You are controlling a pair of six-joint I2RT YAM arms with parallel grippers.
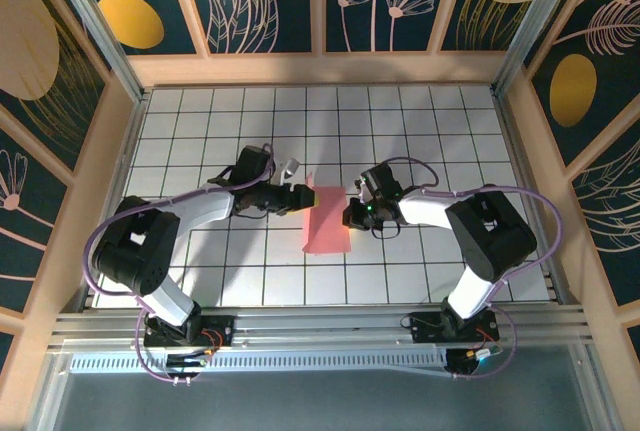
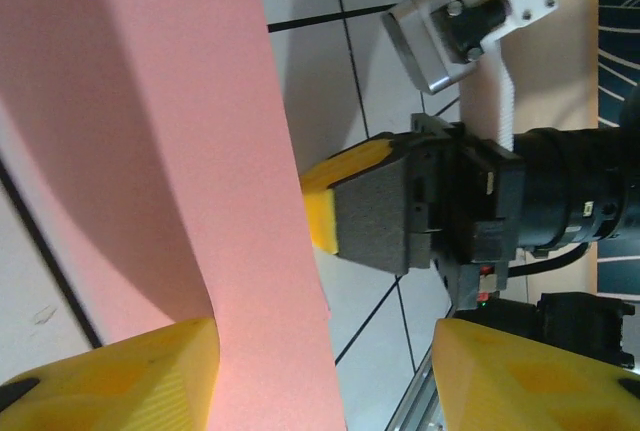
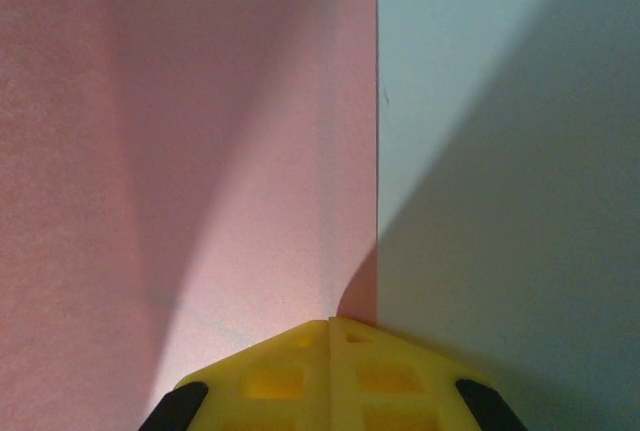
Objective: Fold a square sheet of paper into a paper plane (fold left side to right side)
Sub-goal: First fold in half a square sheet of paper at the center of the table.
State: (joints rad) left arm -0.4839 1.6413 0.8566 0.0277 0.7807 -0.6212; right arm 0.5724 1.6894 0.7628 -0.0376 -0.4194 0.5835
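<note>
At the edge of the paper (image 1: 327, 226) my right jaws (image 3: 330, 351), closed, press down; my left jaws (image 1: 306, 195), parted, should withdraw without dragging it

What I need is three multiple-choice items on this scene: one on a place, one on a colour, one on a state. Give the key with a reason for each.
1. Where does the pink paper lie?
A) against the far wall
B) between the left gripper and the right gripper
C) on an arm's base

2. What colour are the right gripper's fingers?
A) blue
B) white
C) yellow

3. How do the right gripper's jaws stand?
A) shut
B) wide open
C) clamped around a cup

Key:
1 B: the top view has a gripper at each side of the paper.
2 C: the right wrist view shows yellow tips.
3 A: its fingertips meet with no gap.
</note>
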